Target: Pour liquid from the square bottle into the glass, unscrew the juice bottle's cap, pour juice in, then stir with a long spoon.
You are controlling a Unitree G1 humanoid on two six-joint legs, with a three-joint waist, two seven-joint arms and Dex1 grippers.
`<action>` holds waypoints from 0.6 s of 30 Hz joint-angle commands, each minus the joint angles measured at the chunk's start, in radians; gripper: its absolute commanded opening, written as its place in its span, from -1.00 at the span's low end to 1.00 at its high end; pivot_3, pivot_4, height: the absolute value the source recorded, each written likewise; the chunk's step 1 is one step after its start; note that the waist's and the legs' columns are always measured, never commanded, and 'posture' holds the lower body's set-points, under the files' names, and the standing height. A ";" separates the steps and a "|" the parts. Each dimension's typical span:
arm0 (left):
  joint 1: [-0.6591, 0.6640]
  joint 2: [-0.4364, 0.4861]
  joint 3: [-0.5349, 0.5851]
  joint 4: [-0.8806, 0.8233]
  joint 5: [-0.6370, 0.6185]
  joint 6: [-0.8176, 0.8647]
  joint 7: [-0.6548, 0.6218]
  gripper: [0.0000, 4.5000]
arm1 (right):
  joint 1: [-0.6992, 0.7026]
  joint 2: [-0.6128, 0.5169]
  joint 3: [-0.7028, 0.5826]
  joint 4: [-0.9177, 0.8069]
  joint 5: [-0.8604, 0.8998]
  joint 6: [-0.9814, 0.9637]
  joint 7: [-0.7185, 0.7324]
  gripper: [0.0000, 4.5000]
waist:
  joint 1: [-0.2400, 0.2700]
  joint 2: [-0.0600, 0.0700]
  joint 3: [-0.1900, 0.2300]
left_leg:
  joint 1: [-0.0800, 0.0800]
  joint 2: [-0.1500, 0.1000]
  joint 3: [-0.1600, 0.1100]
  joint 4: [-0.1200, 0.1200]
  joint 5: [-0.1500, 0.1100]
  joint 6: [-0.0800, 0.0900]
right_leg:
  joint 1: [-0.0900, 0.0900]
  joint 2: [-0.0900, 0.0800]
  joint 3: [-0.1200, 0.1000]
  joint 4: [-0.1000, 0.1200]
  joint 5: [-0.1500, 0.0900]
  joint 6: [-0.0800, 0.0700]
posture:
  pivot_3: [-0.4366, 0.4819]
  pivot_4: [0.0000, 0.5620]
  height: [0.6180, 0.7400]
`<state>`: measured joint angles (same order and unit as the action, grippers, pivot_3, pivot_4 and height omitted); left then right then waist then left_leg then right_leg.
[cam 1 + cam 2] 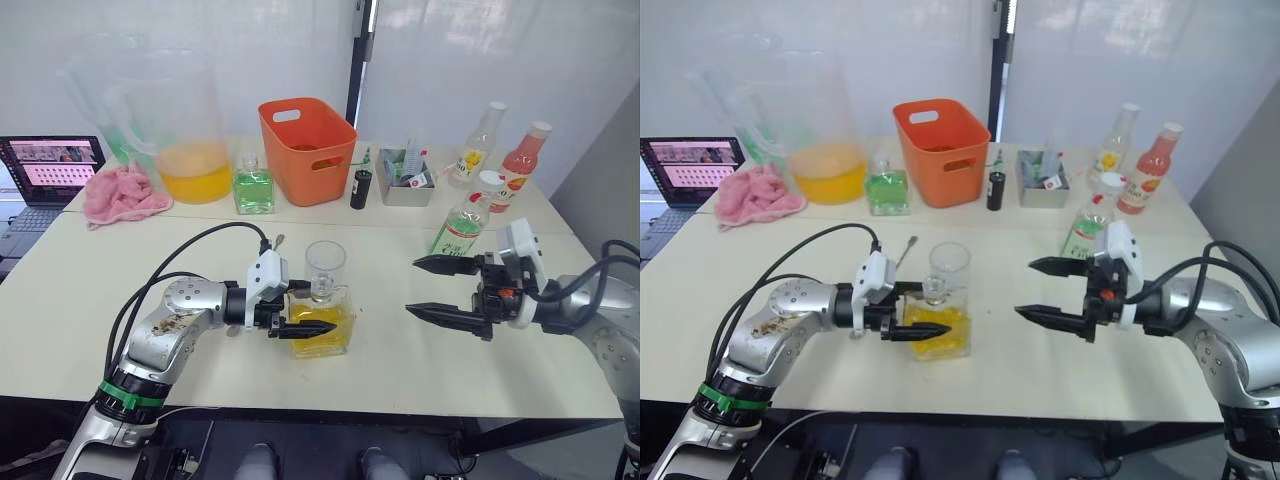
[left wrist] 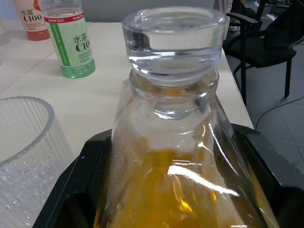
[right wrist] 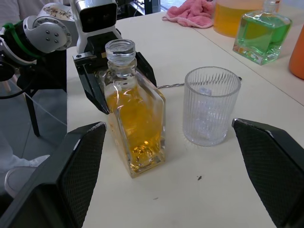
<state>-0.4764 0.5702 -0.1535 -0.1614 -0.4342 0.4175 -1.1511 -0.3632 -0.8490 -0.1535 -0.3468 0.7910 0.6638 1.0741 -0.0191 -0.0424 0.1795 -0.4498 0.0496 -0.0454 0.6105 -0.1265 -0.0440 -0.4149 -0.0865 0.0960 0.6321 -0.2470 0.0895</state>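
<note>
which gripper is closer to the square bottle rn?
Left. The left gripper has a finger on each side of the square bottle; the right gripper hangs open, apart from it, nearer the juice bottle.

Left gripper (image 1: 304,309) low, fingers straddling something; right gripper (image 1: 432,287) level, fingers spread wide, empty.

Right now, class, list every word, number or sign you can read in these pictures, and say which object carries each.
"水溶 C100": green-and-white label of the tall clear plastic juice bottle.
"C100", partly cut off: label of the red-liquid bottle.
Yellow-label bottle: print too small to read.
Laptop screen: too blurred to read.
</note>
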 commanded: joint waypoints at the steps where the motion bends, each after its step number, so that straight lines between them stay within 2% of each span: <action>1: -0.028 -0.021 0.010 -0.036 -0.029 -0.013 -0.003 0.25 | -0.091 0.042 0.048 -0.058 0.046 0.057 -0.053 1.00 | 0.000 0.000 0.000 | 0.000 0.000 0.000 0.000 0.000 0.000 | 0.000 0.000 0.000 0.000 0.000 0.000 | -0.05 -0.47 0.98; 9: -0.033 -0.012 -0.020 -0.058 0.026 -0.014 0.021 0.25 | -0.221 0.174 0.193 -0.092 -0.019 0.080 -0.153 1.00 | 0.004 0.000 0.000 | -0.001 0.000 -0.001 0.000 0.000 0.000 | 0.000 0.000 0.000 0.000 0.003 -0.006 | -0.05 -0.47 0.98; 18: -0.033 -0.018 -0.035 -0.081 0.037 0.007 0.039 0.25 | -0.246 0.222 0.286 -0.079 -0.118 0.013 -0.129 1.00 | 0.005 0.000 0.000 | -0.001 0.000 -0.002 0.000 0.000 0.000 | 0.000 0.001 -0.001 0.000 0.003 -0.005 | -0.05 -0.47 0.98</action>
<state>-0.4927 0.5578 -0.1873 -0.1923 -0.3959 0.4237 -1.1267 -0.5850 -0.6343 0.1413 -0.4057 0.6815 0.7039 0.9399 -0.0141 -0.0420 0.1796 -0.4506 0.0496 -0.0472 0.6107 -0.1260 -0.0441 -0.4149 -0.0859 0.0953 0.6324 -0.2438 0.0843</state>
